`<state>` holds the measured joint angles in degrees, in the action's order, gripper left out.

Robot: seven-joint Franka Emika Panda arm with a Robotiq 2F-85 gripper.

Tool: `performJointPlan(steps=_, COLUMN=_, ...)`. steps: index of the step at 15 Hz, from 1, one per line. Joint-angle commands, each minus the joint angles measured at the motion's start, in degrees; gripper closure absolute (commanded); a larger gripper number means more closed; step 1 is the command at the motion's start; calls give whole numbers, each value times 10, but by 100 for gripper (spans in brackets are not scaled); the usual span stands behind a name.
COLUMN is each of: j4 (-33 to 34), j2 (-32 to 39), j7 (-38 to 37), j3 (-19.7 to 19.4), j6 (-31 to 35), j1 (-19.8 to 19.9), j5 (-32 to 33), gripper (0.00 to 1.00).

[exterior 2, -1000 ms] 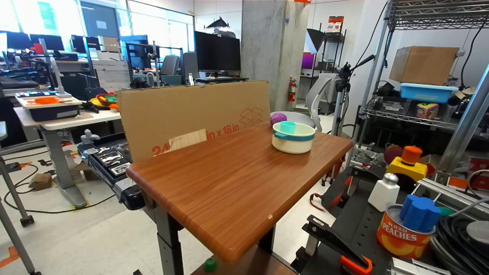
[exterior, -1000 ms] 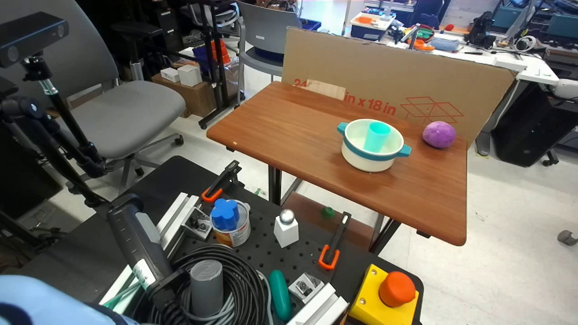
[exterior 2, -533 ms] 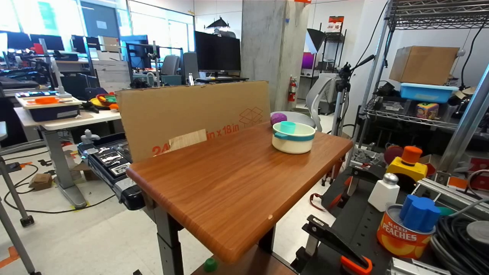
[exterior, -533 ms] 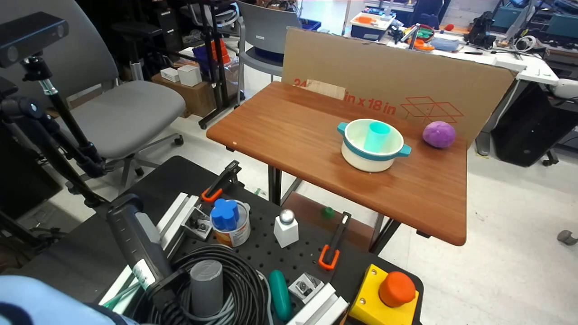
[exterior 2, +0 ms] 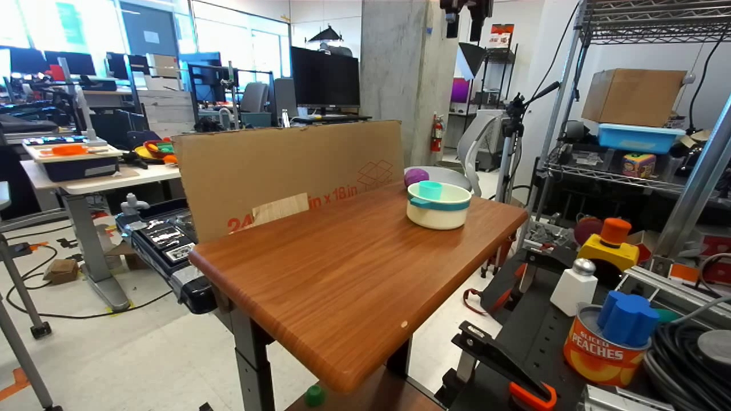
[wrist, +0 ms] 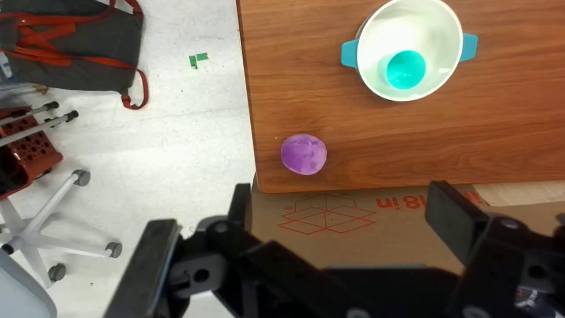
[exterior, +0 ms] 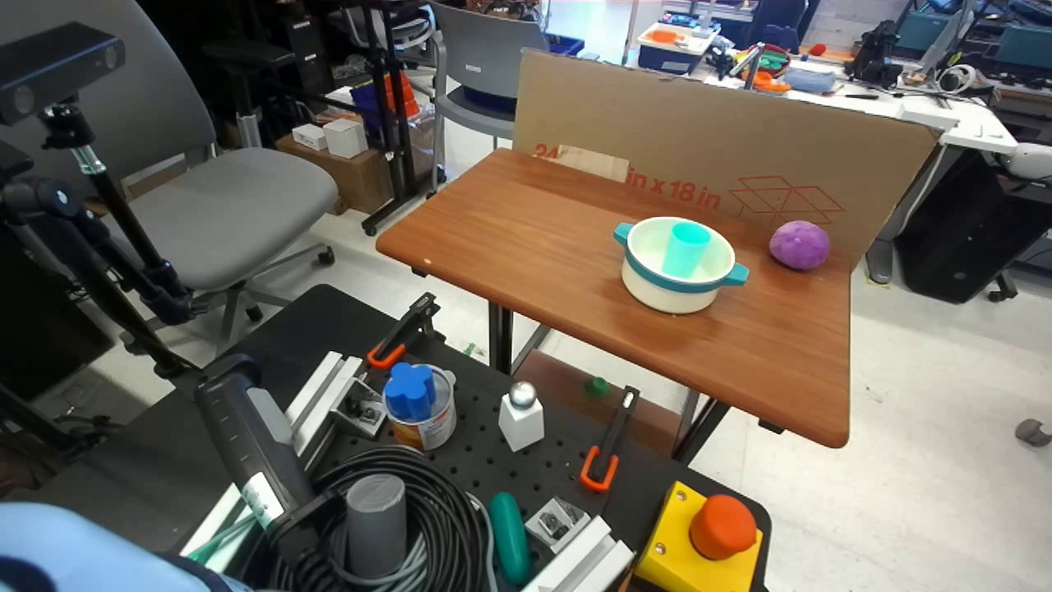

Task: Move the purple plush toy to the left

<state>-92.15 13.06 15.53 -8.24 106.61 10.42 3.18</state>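
The purple plush toy (exterior: 799, 245), a small round fuzzy ball, sits on the brown tabletop near its corner, beside the cardboard panel. It shows in the wrist view (wrist: 304, 154), and partly hidden behind the bowl in an exterior view (exterior 2: 416, 176). My gripper (wrist: 342, 194) is open with its jaws wide apart and nothing between them. In the wrist view the toy lies beyond the fingertips, left of the middle of the gap. In an exterior view the gripper (exterior 2: 465, 27) just shows at the top edge, high above the table and apart from the toy.
A teal-and-white bowl (exterior: 674, 298) with a teal cup (exterior: 687, 248) in it stands near the toy. A cardboard panel (exterior: 657, 123) rises along the table's (exterior: 526, 222) back edge. A black cart (exterior: 468, 485) holding a can, shaker and emergency stop (exterior: 699, 538) stands in front.
The gripper has come into view at the top edge of an exterior view. The toy, bowl and cup have not moved.
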Motion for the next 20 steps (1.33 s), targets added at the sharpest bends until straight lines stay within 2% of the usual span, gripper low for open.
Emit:
performJointPlan(steps=1, j4=104, j2=97, j7=3, j3=4, j6=-25, j1=19, j5=-37, gripper=0)
performJointPlan(steps=5, j4=174, j2=192, j7=-7, j3=13, j6=-31, j1=35, j5=-59, gripper=0)
performJointPlan(steps=11, j4=316, j2=337, j7=-52, j3=25, j6=-92, j1=50, j5=-72, gripper=0)
performJointPlan(steps=20, j4=463, j2=474, j7=-111, j3=22, j6=-127, j1=44, j5=-51, gripper=0)
